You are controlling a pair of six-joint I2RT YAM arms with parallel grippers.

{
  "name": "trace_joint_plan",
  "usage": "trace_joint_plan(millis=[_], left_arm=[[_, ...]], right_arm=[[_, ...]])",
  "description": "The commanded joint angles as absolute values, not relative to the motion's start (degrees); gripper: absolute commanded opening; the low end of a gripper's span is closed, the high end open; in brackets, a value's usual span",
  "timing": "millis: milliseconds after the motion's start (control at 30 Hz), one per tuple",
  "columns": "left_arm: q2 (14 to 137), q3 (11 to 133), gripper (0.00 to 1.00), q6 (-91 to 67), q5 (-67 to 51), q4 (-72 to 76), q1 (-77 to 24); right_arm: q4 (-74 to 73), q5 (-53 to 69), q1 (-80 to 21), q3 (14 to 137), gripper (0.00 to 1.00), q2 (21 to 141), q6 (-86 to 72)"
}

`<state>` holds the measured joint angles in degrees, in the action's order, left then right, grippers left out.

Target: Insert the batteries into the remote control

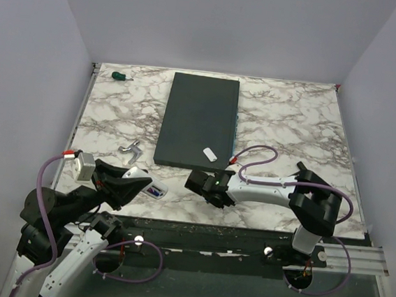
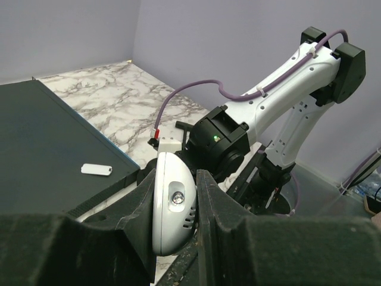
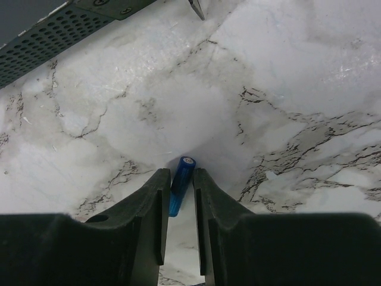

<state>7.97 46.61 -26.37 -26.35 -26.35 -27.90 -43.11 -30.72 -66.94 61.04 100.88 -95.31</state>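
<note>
Remote control (image 2: 172,208) clenched by left pincer (image 2: 174,177), battery (image 3: 181,179) near slab (image 1: 197,117), right pincer (image 3: 181,173) grip unclear

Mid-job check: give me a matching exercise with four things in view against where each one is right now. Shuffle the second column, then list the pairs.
Things
1. remote control
2. blue battery
3. white cover piece
4. green-handled screwdriver

Places
A. lying on the dark grey slab
B. at the far left corner of the table
C. clamped in the left gripper
D. lying on the table between the fingers of the right gripper

Pairs: 1-C; 2-D; 3-A; 4-B
</note>
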Motion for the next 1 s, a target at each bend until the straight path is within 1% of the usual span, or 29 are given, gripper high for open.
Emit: trace_joint_plan(millis=[0, 100, 233, 300, 333, 367, 467, 600, 733, 867, 967], left_arm=[[7.1, 48.1, 0.00, -25.9, -25.2, -26.5, -28.2], [7.2, 48.1, 0.00, -25.9, -25.1, -26.4, -28.2], [7.1, 48.0, 0.00, -26.0, -25.1, -26.5, -28.2], [7.2, 48.0, 0.00, -26.1, -25.0, -26.4, -28.2], [7.2, 47.9, 0.00, -26.2, -25.0, -26.4, -28.2], [7.3, 47.8, 0.00, -26.4, -25.0, -26.3, -28.2], [7.9, 47.5, 0.00, -27.4, -24.2, -26.1, -28.2], [9.4, 46.7, 0.00, -28.8, -22.3, -26.1, -28.2], [10.5, 45.2, 0.00, -31.4, -20.9, -24.8, -28.2], [11.8, 42.7, 0.00, -35.3, -21.8, -21.2, -28.2], [13.0, 40.0, 0.00, -39.6, -23.5, -17.4, -28.2]], right_arm=[[-43.7, -30.8, -66.2, 58.7, 0.29, 101.6, -94.7], [-43.2, -30.3, -66.2, 58.5, 0.23, 101.7, -94.4], [-43.1, -29.9, -66.2, 58.3, 0.19, 101.8, -94.2], [-42.9, -29.9, -64.2, 58.1, 0.11, 101.6, -93.6], [-42.6, -30.0, -66.2, 58.0, 0.06, 101.4, -92.5], [-42.7, -30.2, -66.3, 58.0, 0.03, 101.1, -91.8], [-41.3, -31.9, -66.2, 56.9, 0.03, 98.2, -87.8], [-33.7, -34.0, -66.2, 50.9, 0.01, 88.4, -79.4], [-23.0, -33.9, -66.2, 42.7, 0.01, 74.3, -68.6], [-10.1, -31.7, -66.2, 36.3, 0.01, 61.9, -56.1], [-4.2, -30.5, -66.3, 34.0, 0.01, 56.4, -48.1]])
